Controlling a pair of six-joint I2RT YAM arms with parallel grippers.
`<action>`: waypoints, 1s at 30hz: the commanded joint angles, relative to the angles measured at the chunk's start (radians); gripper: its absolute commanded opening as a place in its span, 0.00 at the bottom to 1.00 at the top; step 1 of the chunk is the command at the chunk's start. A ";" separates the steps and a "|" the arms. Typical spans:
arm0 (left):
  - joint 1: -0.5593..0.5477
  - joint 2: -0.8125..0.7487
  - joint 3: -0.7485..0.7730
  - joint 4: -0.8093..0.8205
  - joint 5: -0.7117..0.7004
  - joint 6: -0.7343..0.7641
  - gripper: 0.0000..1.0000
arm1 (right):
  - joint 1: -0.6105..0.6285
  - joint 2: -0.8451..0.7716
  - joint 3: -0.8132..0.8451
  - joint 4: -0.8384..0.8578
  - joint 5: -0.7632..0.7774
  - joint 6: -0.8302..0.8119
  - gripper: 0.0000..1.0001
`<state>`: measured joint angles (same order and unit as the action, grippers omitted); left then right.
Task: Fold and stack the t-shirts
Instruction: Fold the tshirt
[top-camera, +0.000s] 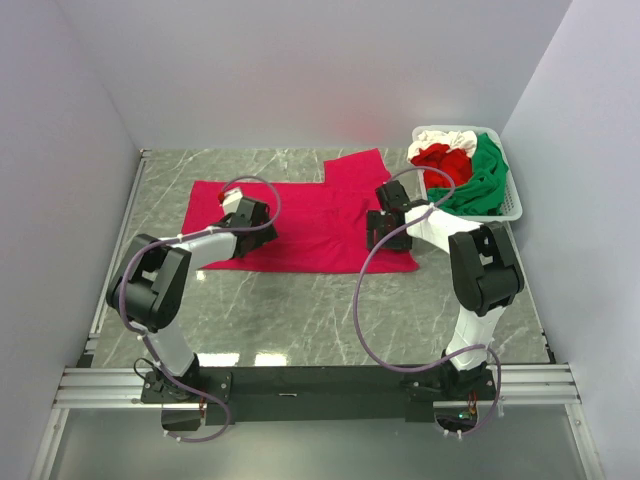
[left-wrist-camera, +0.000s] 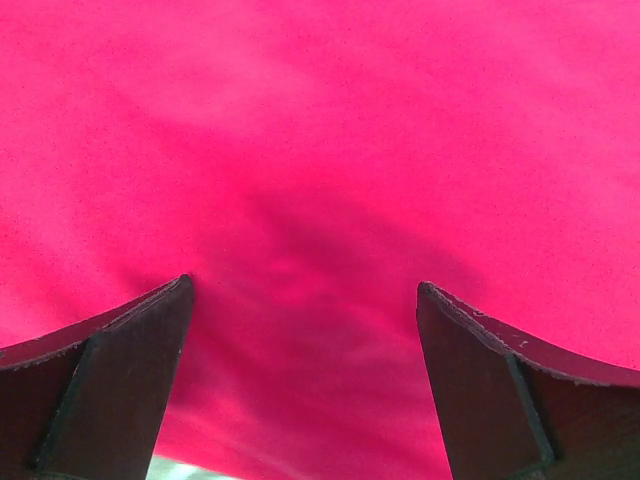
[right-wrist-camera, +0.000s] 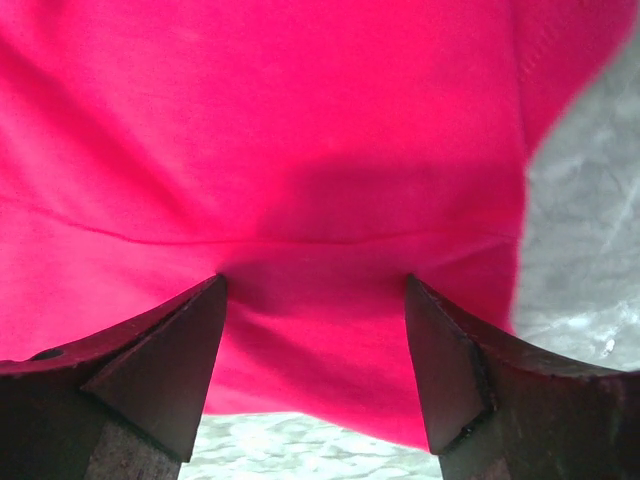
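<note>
Top external view: marble-patterned table (top-camera: 300, 300) enclosed by pale walls (top-camera: 300, 70), with two arms rising from the near edge.
crimson t-shirt (top-camera: 310, 215): widest item in the scene; spread flat across the far middle of the table, one flap jutting toward the far wall on its right half, near hem running straight from left to right.
right arm (top-camera: 480, 265): upright at the near right, bent at the elbow, forearm reaching inward over the right part of the crimson t-shirt.
left arm (top-camera: 160, 280): bent at the elbow, forearm reaching inward over the left part of the same shirt.
basket (top-camera: 515, 205): white slotted plastic, at the far right of the table, near the crimson t-shirt's right edge; contact between them not discernible.
green t-shirt (top-camera: 485, 180): bunched along the right and near side of the basket.
red t-shirt (top-camera: 445, 160): crumpled in the left part of the basket.
white t-shirt (top-camera: 445, 137): heaped at the far side of the basket.
left gripper (left-wrist-camera: 303, 290): fingers spread wide, tips just above smooth crimson cloth, nothing between them; sliver of table at the bottom of the wrist view.
right gripper (right-wrist-camera: 315, 282): fingers apart over the shirt's near right corner, a seam line crossing between the tips; marble visible to the right and below; nothing clamped.
</note>
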<state>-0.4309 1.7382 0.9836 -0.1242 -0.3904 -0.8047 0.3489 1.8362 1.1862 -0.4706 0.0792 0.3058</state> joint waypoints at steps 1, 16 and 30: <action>0.035 -0.069 -0.075 0.063 0.025 0.018 0.99 | -0.048 -0.034 -0.037 0.047 -0.018 0.021 0.78; 0.147 -0.104 -0.232 0.159 0.111 0.019 0.99 | -0.067 -0.060 -0.126 0.038 -0.078 0.046 0.73; 0.147 -0.281 -0.413 0.153 0.163 -0.011 0.99 | -0.015 -0.204 -0.329 0.007 -0.076 0.079 0.73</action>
<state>-0.2909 1.4956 0.6296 0.1329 -0.2459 -0.8070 0.3199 1.6463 0.9203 -0.3771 0.0067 0.3611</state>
